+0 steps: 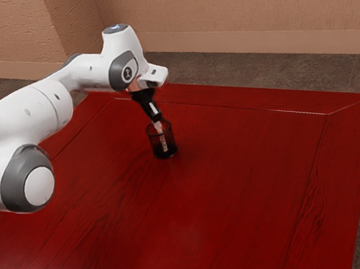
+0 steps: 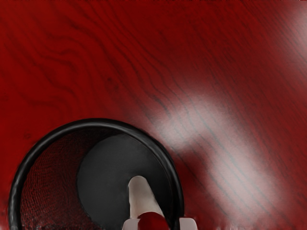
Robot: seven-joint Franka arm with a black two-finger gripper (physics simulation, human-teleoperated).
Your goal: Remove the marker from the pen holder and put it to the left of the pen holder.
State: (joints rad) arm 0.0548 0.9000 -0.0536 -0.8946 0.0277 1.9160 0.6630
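Gripper (image 1: 156, 116) directly above the pen holder (image 1: 172, 143); how far it is open, and whether it has hold of anything, cannot be determined. Marker (image 1: 163, 140) inside the holder, slightly tilted, upper end at the gripper tip. Holder upright below the gripper, on the red table (image 1: 241, 193).

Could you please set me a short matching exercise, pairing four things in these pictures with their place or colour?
Things:
1. Marker
2. Pen holder
3. Table
4. Gripper

Places and colours:
A. Deep red, with dark wood grain
B. Black, reaching down from the arm at the top of the holder
C. Pale lower part down inside the holder
D. Round dark rim, standing on the red surface

Right pairs: 1-C; 2-D; 3-A; 4-B
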